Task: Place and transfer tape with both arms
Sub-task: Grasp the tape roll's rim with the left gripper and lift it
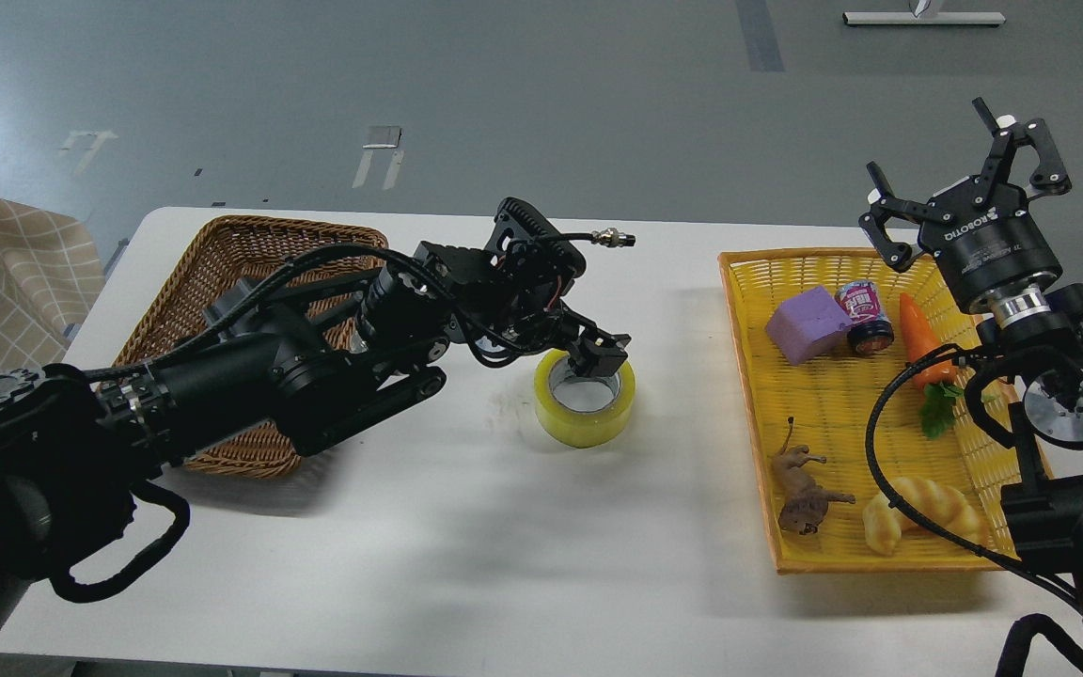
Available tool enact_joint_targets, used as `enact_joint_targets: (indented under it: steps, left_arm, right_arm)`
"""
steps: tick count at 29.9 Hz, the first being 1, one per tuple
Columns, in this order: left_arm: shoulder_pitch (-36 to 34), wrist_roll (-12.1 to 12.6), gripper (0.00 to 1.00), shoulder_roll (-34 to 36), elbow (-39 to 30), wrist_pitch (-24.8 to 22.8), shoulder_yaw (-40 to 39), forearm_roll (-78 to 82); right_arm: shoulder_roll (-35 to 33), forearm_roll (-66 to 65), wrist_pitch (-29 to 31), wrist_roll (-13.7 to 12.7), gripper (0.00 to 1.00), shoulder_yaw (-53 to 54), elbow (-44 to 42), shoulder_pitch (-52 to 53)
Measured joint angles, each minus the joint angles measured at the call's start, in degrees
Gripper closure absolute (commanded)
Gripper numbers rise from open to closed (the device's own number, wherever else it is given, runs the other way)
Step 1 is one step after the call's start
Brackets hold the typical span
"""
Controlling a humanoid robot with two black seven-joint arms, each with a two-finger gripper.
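Right, from the head view: the tape point(585, 400) sits flat on the white worktop point(466, 555), about mid-way between the two baskets, core facing up. The left arm reaches across from the wicker basket point(222, 246) side, and the left gripper point(598, 355) is down at the roll's far rim, its fingers at or just inside the core. Whether they pinch the wall of the roll I cannot tell; the fingers are dark and bunched together from here.

Over on the other side, the right gripper point(969, 183) is raised high above the far corner of the yellow tray point(750, 376), fingers spread wide apart, holding nothing, well away from the tape.

In that tray: a purple block point(807, 324) beside a small jar point(865, 317), a toy carrot point(923, 340) with green leaves, a brown lion figure point(803, 491) and a croissant toy point(922, 512) near the front edge. A checked cloth point(6, 273) shows at the far left edge.
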Motion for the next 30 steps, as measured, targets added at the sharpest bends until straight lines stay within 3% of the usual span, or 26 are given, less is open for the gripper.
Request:
enact_joint_targets:
  steps: [6, 14, 27, 29, 30]
  left_arm:
    - [0.2, 0.1, 0.02, -1.6, 1.2, 0.0, 2.7, -1.0]
    - [1.4, 2.3, 0.02, -1.8, 3.6, 0.0, 3.8, -3.0]
    - [3.4, 2.5, 0.03, -1.8, 6.1, 0.0, 3.9, -3.1]
    - [3.8, 2.5, 0.08, -1.8, 6.1, 0.0, 3.9, -3.2]
    - [3.9, 2.5, 0.17, -1.8, 6.1, 0.0, 3.9, -3.3]
  right_arm:
    - [0.0, 0.0, 0.0, 0.1, 0.00, 0.0, 0.0, -0.1]
    - [0.0, 0.0, 0.0, 0.1, 0.00, 0.0, 0.0, -0.4]
    - [0.1, 0.0, 0.0, 0.0, 0.00, 0.0, 0.1, -0.9]
    - [0.1, 0.0, 0.0, 0.0, 0.00, 0.0, 0.1, -0.9]
    - [0.1, 0.0, 0.0, 0.0, 0.00, 0.0, 0.1, -0.9]
